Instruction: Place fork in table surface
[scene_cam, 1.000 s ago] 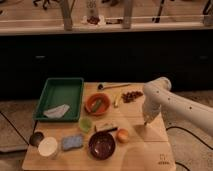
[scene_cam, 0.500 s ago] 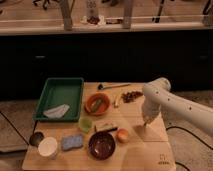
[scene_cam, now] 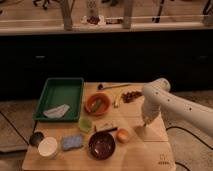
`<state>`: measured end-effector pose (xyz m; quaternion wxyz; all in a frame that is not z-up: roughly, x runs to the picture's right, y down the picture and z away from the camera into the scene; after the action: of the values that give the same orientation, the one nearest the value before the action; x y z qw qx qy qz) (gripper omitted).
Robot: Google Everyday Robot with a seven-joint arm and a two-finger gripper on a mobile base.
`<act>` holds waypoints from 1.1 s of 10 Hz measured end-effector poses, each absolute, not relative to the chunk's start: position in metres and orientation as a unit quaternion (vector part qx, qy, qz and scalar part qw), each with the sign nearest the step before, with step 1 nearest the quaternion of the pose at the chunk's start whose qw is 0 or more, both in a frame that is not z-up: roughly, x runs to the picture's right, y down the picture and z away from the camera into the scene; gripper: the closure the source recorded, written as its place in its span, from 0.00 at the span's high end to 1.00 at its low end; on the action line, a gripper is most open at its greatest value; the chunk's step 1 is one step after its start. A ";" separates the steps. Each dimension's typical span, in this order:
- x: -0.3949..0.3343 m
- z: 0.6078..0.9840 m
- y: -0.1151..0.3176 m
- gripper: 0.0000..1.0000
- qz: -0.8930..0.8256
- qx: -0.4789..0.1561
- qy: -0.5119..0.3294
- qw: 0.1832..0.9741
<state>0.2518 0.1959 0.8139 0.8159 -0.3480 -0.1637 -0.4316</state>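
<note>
Wooden bench (scene_cam: 148,150) lies right under the shut hand (scene_cam: 144,128), near the right edge; I can't tell if it holds the fork

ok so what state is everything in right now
gripper: shut, low over the table surface, right of the dark bowl
green tray: upright, white cloth inside
orange bowl: upright, something green inside
dark bowl: upright, looks empty
long utensil: lying flat on the table
fork: likely the slim pale piece lying flat beside the orange bowl
</note>
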 end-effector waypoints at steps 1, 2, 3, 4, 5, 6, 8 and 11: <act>0.251 0.814 0.196 0.03 -0.432 -0.347 -0.164 0.816; 0.251 0.813 0.196 0.03 -0.433 -0.348 -0.164 0.815; 0.251 0.813 0.197 0.03 -0.435 -0.348 -0.165 0.814; 0.250 0.813 0.197 0.03 -0.436 -0.348 -0.165 0.813; 0.250 0.812 0.198 0.03 -0.437 -0.348 -0.165 0.813; 0.250 0.812 0.198 0.03 -0.438 -0.348 -0.166 0.812; 0.248 0.811 0.199 0.03 -0.440 -0.348 -0.167 0.811; 0.247 0.811 0.200 0.03 -0.443 -0.348 -0.166 0.809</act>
<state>0.2475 0.2001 0.8106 0.8095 -0.3480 -0.1663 -0.4427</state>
